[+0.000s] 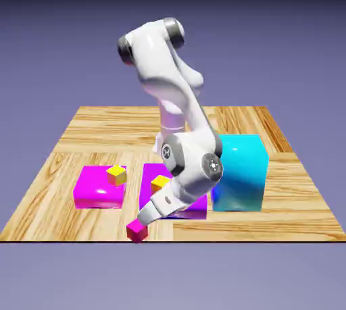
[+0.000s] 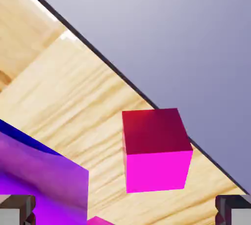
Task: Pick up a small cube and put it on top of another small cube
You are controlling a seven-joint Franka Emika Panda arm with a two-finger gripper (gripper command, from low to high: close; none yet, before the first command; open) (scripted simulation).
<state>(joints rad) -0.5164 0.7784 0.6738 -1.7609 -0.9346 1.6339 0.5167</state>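
The gripper [image 1: 140, 222] stands with its jaws spread wide and nothing held, angled down at the small crimson-pink cube [image 2: 156, 149], which sits on the wooden table [image 1: 81, 133] near its front edge, just ahead of the fingertips [image 2: 17, 209] and between their lines. To my eye the sensible thing is to ease straight on until the cube lies squarely between the pads, then close on two opposite flat faces rather than a corner. The purple-magenta block [image 2: 39, 180] lies close on one side, so that finger wants care, and the yellow-topped cube [image 1: 116, 174] waits behind the hand on another magenta block [image 1: 94, 190].
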